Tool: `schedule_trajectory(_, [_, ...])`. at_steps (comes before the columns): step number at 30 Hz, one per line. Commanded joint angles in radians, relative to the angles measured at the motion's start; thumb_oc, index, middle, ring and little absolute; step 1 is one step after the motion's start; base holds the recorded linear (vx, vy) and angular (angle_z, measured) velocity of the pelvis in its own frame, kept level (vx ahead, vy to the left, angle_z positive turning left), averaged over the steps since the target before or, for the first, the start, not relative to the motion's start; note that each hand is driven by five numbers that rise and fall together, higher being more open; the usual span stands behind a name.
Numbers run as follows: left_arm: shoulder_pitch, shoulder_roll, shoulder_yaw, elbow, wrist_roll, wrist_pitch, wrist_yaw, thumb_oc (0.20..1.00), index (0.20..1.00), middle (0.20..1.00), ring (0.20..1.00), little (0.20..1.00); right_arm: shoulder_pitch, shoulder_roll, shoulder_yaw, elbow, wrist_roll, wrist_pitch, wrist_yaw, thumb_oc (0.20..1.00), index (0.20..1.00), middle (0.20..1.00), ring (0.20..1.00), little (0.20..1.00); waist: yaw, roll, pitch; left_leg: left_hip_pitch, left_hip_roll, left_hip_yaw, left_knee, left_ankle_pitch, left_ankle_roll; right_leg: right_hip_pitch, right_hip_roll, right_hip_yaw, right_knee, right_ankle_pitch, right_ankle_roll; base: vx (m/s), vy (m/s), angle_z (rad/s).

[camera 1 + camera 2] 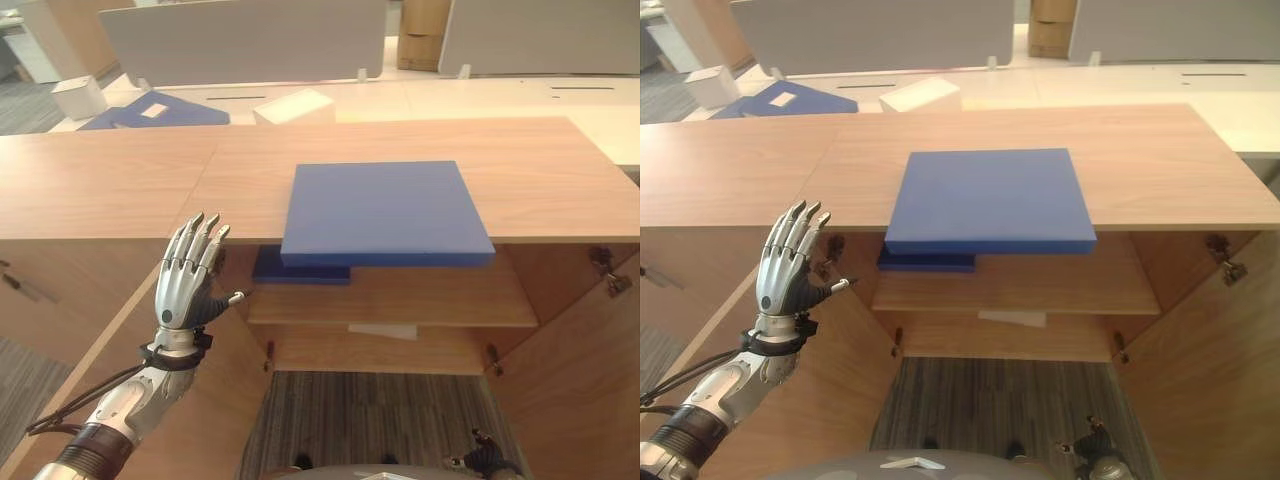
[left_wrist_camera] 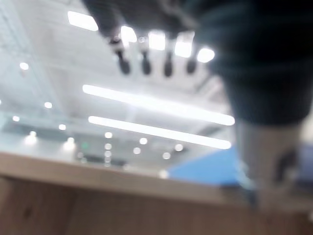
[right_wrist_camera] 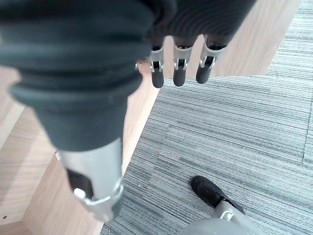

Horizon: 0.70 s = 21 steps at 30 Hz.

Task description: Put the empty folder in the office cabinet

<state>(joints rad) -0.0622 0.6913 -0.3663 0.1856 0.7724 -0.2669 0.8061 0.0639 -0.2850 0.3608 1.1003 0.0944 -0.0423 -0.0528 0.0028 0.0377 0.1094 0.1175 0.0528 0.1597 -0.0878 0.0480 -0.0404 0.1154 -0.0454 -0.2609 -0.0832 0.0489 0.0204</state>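
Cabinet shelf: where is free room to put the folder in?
The upper shelf is bare right of the dark blue folder lying at its left end. The large blue folder on the cabinet top overhangs the opening.

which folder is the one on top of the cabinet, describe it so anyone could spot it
Find the open wooden cabinet with both doors swung out. The large blue folder lies flat on its top, overhanging the front edge. A smaller, darker blue folder sits on the shelf underneath it.
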Motion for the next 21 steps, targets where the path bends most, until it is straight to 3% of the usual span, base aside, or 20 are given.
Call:
schedule_trajectory(1, [-0.132, 0.024, -0.056, 0.046, 0.012, 0.001, 0.034, 1.0, 1.0, 1.0, 1.0, 1.0, -0.074, -0.01, 0.029, 0.008, -0.028, -0.022, -0.013, 1.0, 1.0, 1.0, 1.0, 1.0, -0.015, -0.023, 0.015, 0.036, 0.021, 0.016, 0.0, -0.099, 0.008, 0.008, -0.084, 0.119, -0.004, -0.01, 0.112, 0.05, 0.032, -0.13])
schedule_trajectory(13, [-0.292, -0.078, -0.202, 0.189, 0.009, 0.058, 0.025, 1.0, 1.0, 1.0, 1.0, 1.0, -0.069, -0.006, 0.05, 0.004, -0.038, -0.025, -0.018, 1.0, 1.0, 1.0, 1.0, 1.0, -0.081, -0.032, 0.013, 0.062, 0.024, 0.065, 0.0, -0.115, 0.018, 0.0, -0.074, 0.182, -0.004, -0.006, 0.118, 0.03, 0.014, -0.15])
schedule_trajectory(21, [-0.323, -0.121, -0.227, 0.261, 0.007, 0.099, 0.029, 1.0, 1.0, 1.0, 1.0, 1.0, -0.068, -0.008, 0.051, 0.007, -0.037, -0.034, -0.017, 1.0, 1.0, 1.0, 1.0, 1.0, -0.098, -0.035, 0.013, 0.068, 0.024, 0.075, 0.0, -0.117, 0.02, -0.002, -0.069, 0.198, -0.004, -0.005, 0.117, 0.01, 0.004, -0.09])
